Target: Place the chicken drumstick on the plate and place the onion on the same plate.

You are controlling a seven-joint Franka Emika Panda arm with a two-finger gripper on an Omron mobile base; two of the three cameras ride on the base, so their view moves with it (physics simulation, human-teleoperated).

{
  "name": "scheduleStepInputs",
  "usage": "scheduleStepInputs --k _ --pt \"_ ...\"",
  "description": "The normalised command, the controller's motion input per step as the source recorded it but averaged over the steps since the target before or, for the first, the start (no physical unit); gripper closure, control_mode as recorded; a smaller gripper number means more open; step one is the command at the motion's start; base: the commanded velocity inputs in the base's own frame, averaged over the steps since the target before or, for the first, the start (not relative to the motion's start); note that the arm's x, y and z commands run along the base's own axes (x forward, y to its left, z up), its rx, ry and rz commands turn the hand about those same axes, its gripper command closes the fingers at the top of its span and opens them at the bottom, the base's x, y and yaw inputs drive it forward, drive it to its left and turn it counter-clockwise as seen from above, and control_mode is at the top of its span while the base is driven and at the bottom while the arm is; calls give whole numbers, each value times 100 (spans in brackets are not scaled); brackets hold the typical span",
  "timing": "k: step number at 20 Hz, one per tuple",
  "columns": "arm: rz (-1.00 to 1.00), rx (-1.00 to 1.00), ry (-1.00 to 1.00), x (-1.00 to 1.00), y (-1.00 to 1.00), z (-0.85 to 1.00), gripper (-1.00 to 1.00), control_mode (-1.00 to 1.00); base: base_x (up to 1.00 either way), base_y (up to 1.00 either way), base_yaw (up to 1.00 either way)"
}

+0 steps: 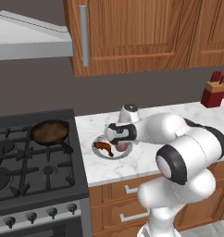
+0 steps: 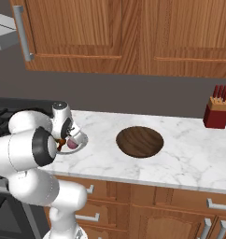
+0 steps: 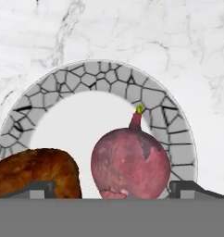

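A simulated kitchen held a white marble table (image 1: 146, 159) under brown wooden wall cabinets (image 1: 141, 32), with a black gas stove (image 1: 26, 162) at its left end. In the left base view, a dark round skillet with a brown bottom (image 1: 50, 131) sat on a rear burner, and a red knife block (image 1: 213, 92) stood far back on the right. The round grey-white plate with a darker rim (image 1: 98, 153) lay on the table just beside the stove, carrying the small orange-brown chicken drumstick (image 1: 103, 147) on its left part and the pinkish-red round onion (image 1: 122, 147) just to its right; the white arm's hand (image 1: 119, 134) hung directly above them. In the right base view, the arm's bulk hid much of the plate (image 2: 83, 140), though the onion (image 2: 73, 145) and a sliver of the drumstick (image 2: 61, 144) showed beneath the hand (image 2: 68, 128); a dark round wooden board (image 2: 139, 141) lay on the table well apart to the right, and the knife block (image 2: 216, 112) stood by the wall. In the hand view, the onion (image 3: 130, 165) rested on the plate's pale centre, ringed by a cracked-mosaic rim (image 3: 109, 76), with the drumstick (image 3: 37, 171) just beside it. The jaws (image 3: 113, 189) were spread wide, one dark tip either side of the onion, gripping nothing.
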Motion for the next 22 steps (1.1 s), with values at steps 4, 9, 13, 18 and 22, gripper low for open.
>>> scheduleStepInputs --k 4,9,13,18,22 --pt "10 0 -2 -32 -2 46 -100 -100 0 0 0" --pt "13 -2 -9 -51 -9 31 -100 -100 0 0 0" --pt "18 -5 -12 -62 -18 26 -100 -100 0 0 0" --pt "15 -11 -12 -68 -22 22 -100 -100 0 0 0" --pt "11 -12 -10 -71 -22 18 -100 -100 0 0 0"
